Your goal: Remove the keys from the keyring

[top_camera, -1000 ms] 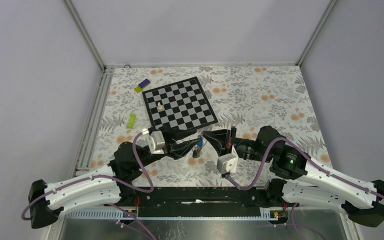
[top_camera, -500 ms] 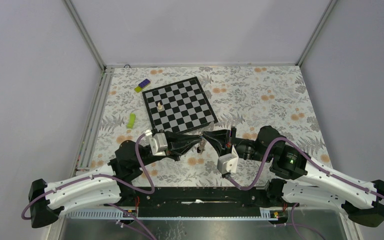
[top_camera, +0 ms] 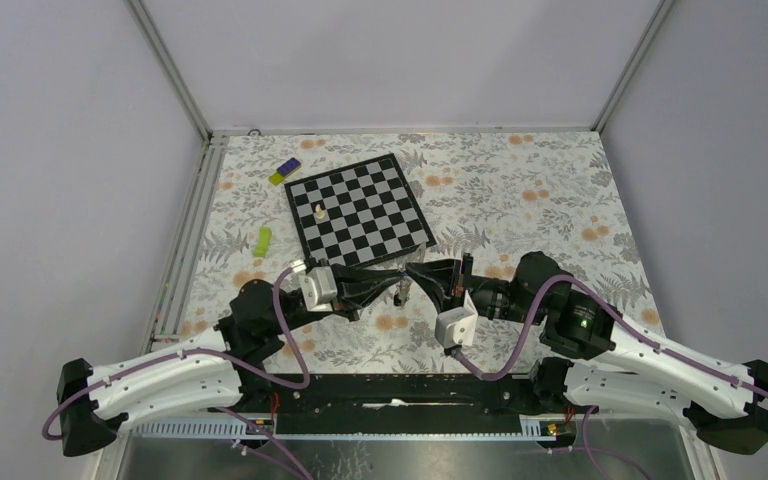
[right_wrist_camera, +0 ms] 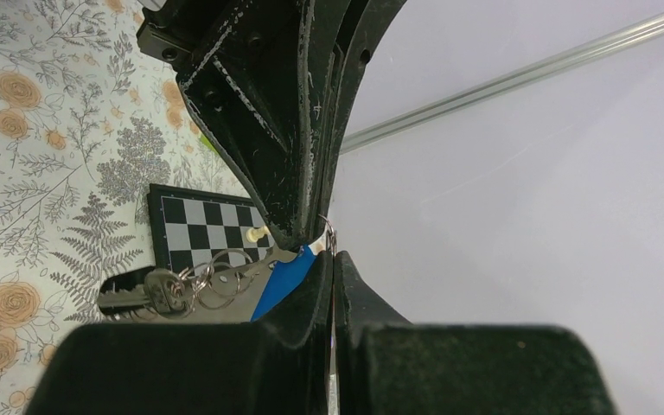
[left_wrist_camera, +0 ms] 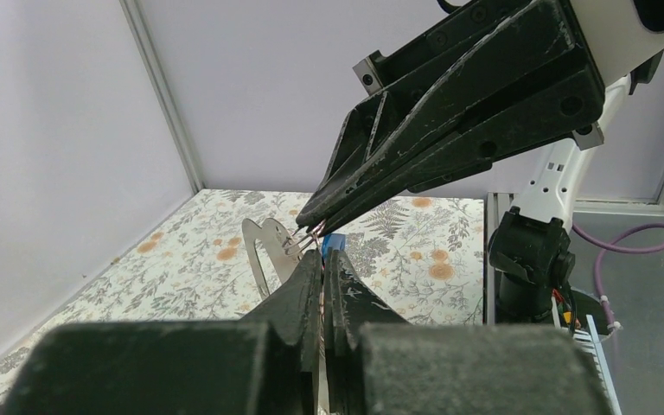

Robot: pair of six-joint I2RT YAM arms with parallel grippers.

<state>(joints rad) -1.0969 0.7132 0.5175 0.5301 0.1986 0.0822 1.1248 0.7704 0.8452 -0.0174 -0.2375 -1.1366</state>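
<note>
Only a dark speck from above, the right wrist view resolves it into keys and blue tag hanging from the keyring, pinched midair by the closed left gripper and right gripper, level, tip to tip.

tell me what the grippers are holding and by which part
The left gripper and right gripper each pinch the keyring by its thin wire loop; the keys and blue tag dangle ungripped.

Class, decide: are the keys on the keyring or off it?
On. The right wrist view shows the keys hanging from the wire loops of the blue-tagged keyring.
</note>
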